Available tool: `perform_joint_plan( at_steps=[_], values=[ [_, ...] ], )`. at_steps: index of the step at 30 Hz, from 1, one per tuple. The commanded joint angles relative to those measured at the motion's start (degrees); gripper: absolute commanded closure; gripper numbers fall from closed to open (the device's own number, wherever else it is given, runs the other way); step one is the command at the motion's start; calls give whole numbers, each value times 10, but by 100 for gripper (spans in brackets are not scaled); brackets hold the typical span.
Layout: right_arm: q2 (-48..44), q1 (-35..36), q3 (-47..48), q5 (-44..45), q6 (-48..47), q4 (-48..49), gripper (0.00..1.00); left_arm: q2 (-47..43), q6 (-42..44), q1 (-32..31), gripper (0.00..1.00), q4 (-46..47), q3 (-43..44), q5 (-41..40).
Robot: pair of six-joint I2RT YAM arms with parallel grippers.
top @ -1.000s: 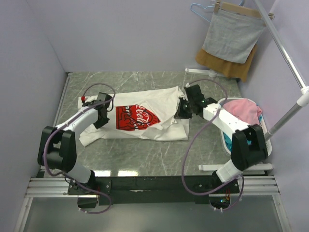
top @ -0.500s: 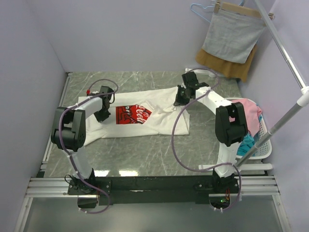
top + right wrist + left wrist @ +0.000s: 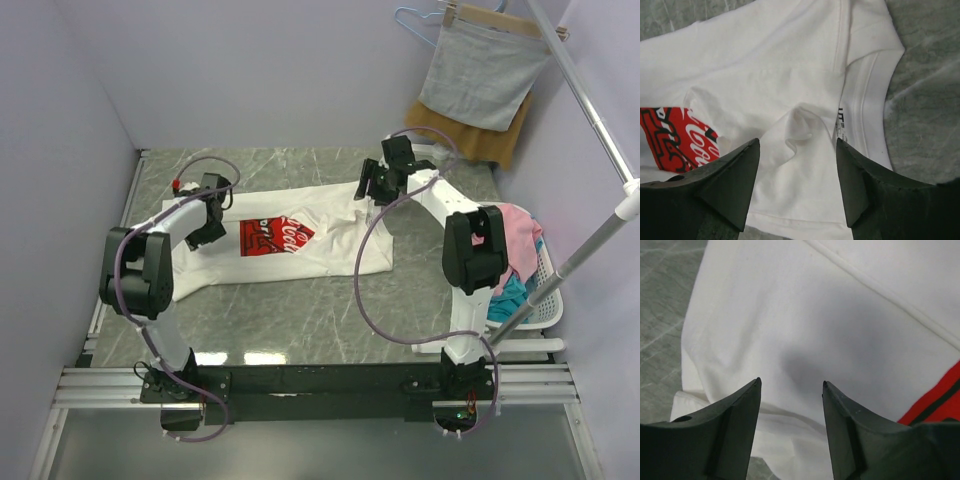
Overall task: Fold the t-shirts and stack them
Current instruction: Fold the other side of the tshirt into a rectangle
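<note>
A white t-shirt (image 3: pixel 330 250) with a red chest print (image 3: pixel 275 236) lies spread across the table, print up, its lower edge partly doubled under. My left gripper (image 3: pixel 207 232) hovers over the shirt's left end. In the left wrist view it (image 3: pixel 791 382) is open above plain white cloth (image 3: pixel 805 325), gripping nothing. My right gripper (image 3: pixel 370 192) is over the shirt's right end. In the right wrist view it (image 3: pixel 797 141) stands open above a small pinched ridge of cloth (image 3: pixel 800 120), beside the collar (image 3: pixel 865 100) and the print (image 3: pixel 675 135).
A white laundry basket (image 3: pixel 543 285) holding pink cloth (image 3: pixel 512 225) and blue cloth stands at the right edge. A grey cloth (image 3: pixel 485 70) and a mustard-brown cloth (image 3: pixel 462 135) hang at the back right by a slanted rail (image 3: pixel 590 110). Walls close in on the left and at the back.
Both grippers carried the shirt's ends toward the back of the table, then opened and let go. The shirt now lies flatter and narrower.
</note>
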Motion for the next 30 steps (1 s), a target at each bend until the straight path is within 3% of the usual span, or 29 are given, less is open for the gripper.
perform_joint_plan(
  at_steps=[1, 6, 16, 25, 30],
  values=[
    [-55, 14, -2, -57, -26, 6, 30, -70, 11, 2, 40, -4, -18, -11],
    [-29, 64, 41, -103, -16, -17, 30, -81, 6, 3, 40, -4, -28, -7],
    [34, 115, 122, -22, 2, -99, 30, -67, 13, 2, 40, 1, -30, 13],
    [56, 119, 88, 43, -115, -63, 29, -70, 19, 2, 40, 15, -47, 23],
    [69, 112, 93, -9, -154, -61, 32, -66, 19, 2, 41, 17, -47, 24]
  ],
)
